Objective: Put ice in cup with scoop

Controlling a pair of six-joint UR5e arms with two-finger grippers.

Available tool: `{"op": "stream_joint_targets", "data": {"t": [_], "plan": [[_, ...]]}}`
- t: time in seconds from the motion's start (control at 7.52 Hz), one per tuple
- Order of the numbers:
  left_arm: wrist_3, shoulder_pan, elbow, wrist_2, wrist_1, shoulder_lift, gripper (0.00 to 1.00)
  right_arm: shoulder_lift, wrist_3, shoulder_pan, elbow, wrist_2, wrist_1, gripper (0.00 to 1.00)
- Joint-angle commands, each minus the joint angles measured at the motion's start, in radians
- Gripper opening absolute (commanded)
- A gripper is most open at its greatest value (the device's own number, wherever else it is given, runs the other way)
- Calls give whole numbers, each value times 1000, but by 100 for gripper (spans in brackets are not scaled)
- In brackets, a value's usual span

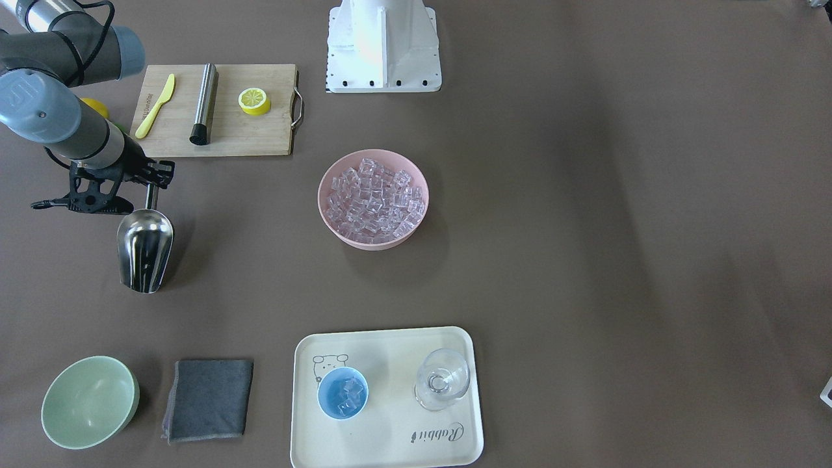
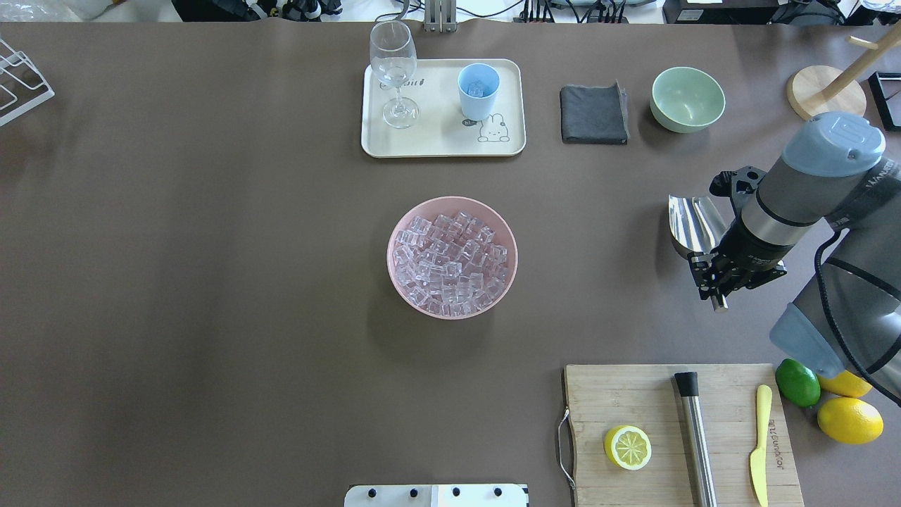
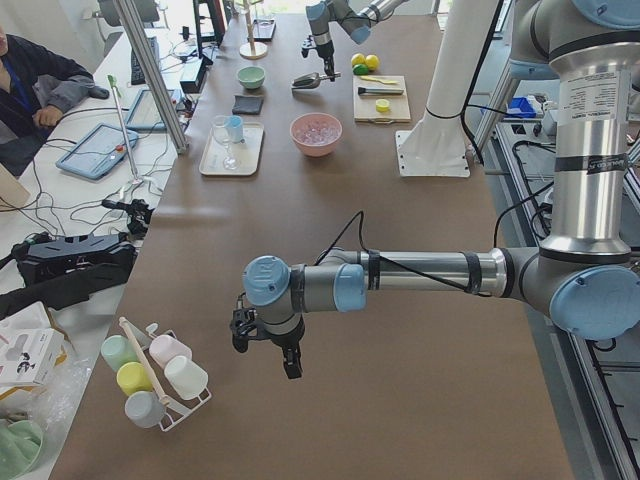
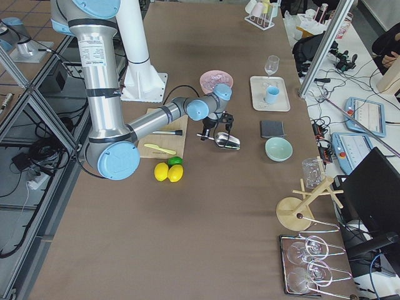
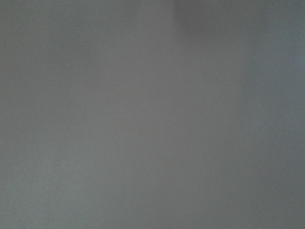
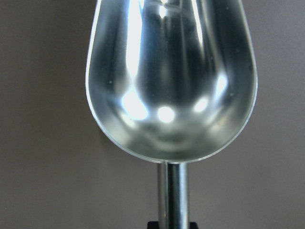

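While your right gripper clamps the empty scoop by its handle, trough pointing away from the robot, the heaped ice lies well to its left. You cannot tell the left gripper state.

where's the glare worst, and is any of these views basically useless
Right wrist view: the scoop fills the frame, with hard white glare spots low in its empty trough. Left wrist view: flat, featureless grey, nothing readable. Front-facing view: even light, a soft shadow beside the pink bowl, and dark mirror streaks on the scoop.
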Motion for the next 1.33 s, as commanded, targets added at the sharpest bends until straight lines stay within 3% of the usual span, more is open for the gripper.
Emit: {"op": "stream_joint_targets", "data": {"t": [0.0,0.4,0.67,0.8,1.2], "plan": [[-3,-47,-65,-32,-4,25,98,-5,1,-12,-1,1,1,27],[-3,-55,-185,-59,160,13,98,-8,-1,-13,-9,-2,2,55],[-3,-51,-185,-61,188,8,98,-8,-1,-13,-9,-2,2,60],[-2,-51,-185,-61,187,8,98,-6,1,-7,-1,-7,4,100],[-2,-49,-176,-59,184,5,98,12,-95,167,3,9,1,100]]}}
